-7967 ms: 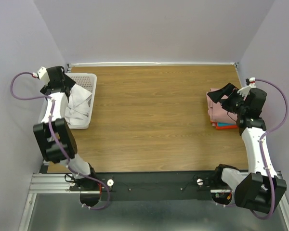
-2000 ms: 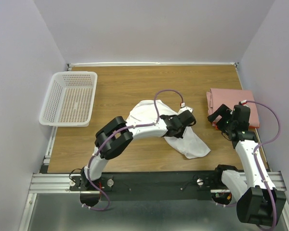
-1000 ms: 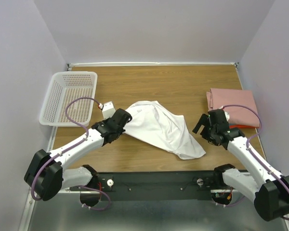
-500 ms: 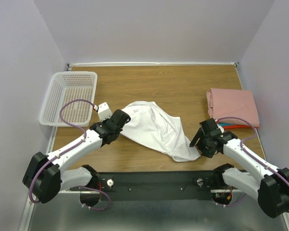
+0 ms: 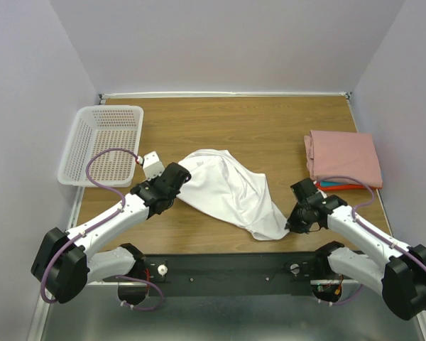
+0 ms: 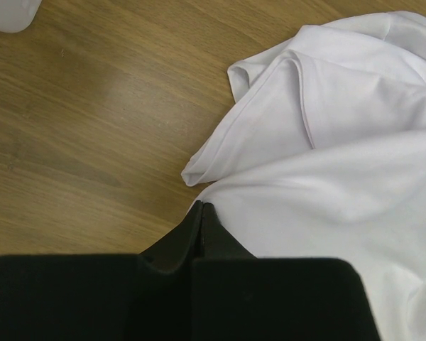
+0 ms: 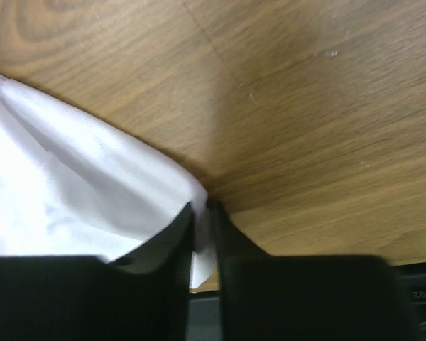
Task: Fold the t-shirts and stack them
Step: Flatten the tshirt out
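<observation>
Right gripper (image 7: 202, 212) was clamped on the near corner of the crumpled plain white short-sleeved t-shirt (image 5: 231, 188); left gripper (image 6: 201, 213) was pinched shut on its opposite edge, apparently to stretch it flat across the wooden table (image 5: 270, 128).

Lab test cell: bare lilac walls (image 5: 220, 42), wooden table (image 5: 234, 121), aluminium mounting rail (image 5: 67, 270).

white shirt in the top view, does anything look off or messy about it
Yes: the white t-shirt lies crumpled and wrinkled, slanting across the table rather than flat. The left end effector pinches its left edge and the right end effector its near-right corner. The folded pink shirt at right looks neat.
</observation>
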Action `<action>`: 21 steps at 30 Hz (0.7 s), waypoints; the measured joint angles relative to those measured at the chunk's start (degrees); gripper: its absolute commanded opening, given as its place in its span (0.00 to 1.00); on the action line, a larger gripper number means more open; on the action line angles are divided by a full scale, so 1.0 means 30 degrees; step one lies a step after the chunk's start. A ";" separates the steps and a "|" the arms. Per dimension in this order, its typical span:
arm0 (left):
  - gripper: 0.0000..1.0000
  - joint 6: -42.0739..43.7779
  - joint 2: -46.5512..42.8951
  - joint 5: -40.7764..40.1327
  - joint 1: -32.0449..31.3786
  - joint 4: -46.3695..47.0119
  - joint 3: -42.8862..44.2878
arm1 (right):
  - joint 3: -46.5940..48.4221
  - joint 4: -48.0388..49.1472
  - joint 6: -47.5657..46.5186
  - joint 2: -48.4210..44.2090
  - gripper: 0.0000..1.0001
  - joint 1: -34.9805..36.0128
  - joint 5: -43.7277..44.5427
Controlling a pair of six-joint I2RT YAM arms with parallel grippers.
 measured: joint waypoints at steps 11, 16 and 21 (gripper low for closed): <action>0.00 0.1086 -0.0080 -0.0015 0.0153 0.0423 0.0860 | 0.3672 -0.0984 -0.1851 0.0153 0.00 0.0160 0.1734; 0.00 0.2973 -0.0029 -0.0393 0.1042 0.1209 0.4350 | 0.8655 0.0306 -0.3512 0.1304 0.01 0.0160 0.4386; 0.00 0.5282 0.0117 -0.1158 0.1574 0.1719 0.9755 | 1.3799 0.0729 -0.5340 0.3126 0.00 0.0160 0.7271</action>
